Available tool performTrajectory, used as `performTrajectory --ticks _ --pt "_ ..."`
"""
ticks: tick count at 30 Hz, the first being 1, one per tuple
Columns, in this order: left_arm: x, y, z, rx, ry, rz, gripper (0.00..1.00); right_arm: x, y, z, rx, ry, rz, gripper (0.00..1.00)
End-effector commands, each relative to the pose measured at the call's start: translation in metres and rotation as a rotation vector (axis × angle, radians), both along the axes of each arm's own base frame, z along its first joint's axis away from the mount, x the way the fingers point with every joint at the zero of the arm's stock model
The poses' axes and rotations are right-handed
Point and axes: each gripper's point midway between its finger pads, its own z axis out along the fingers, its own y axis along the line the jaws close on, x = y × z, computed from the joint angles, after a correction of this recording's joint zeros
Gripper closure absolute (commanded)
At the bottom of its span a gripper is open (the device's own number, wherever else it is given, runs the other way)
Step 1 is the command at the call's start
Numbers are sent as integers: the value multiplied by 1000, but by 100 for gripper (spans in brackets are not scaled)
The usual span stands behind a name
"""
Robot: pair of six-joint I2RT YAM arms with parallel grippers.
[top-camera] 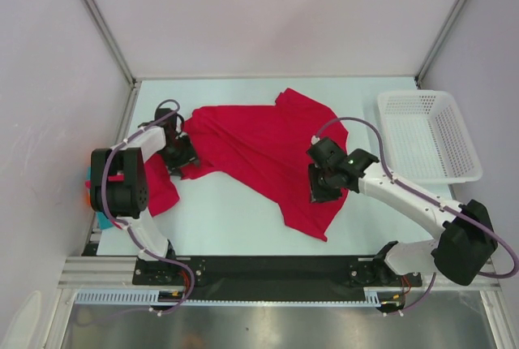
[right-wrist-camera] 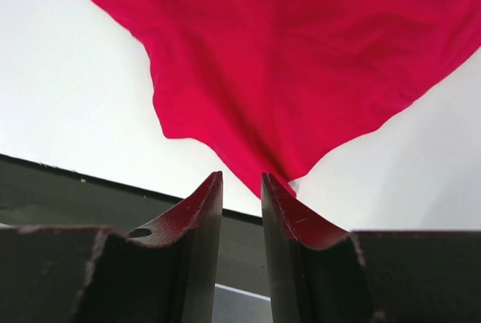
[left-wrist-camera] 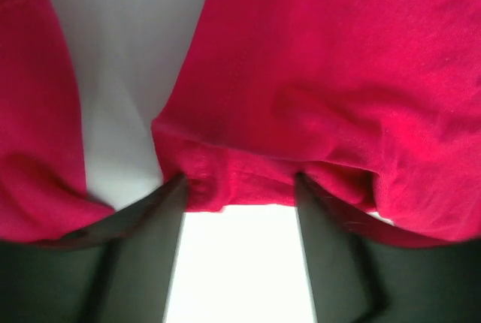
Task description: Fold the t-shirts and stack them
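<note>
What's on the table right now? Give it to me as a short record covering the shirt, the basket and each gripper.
shirt: red, spread rumpled on the table, not yet folded
second red cloth: bunched beside the left arm
basket: white mesh, right side of the table, apart from the shirt
left gripper: open, jaws either side of the shirt's hem at its left edge
right gripper: part open above a corner of the shirt

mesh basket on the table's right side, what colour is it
The plastic mesh basket is plain white; the top external view shows it best.
</note>
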Motion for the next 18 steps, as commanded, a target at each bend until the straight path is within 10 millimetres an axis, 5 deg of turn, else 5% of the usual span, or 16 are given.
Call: performTrajectory --ticks 1,5,18 --pt "11 -5 5 -27 -49 7 44 -5 13 -1 45 2 -9 68" --pt "14 -9 12 -48 -67 6 99 -15 12 -5 40 19 -7 68" --pt "-3 -6 59 -25 -131 -46 99 -61 20 -30 15 93 -5 64"
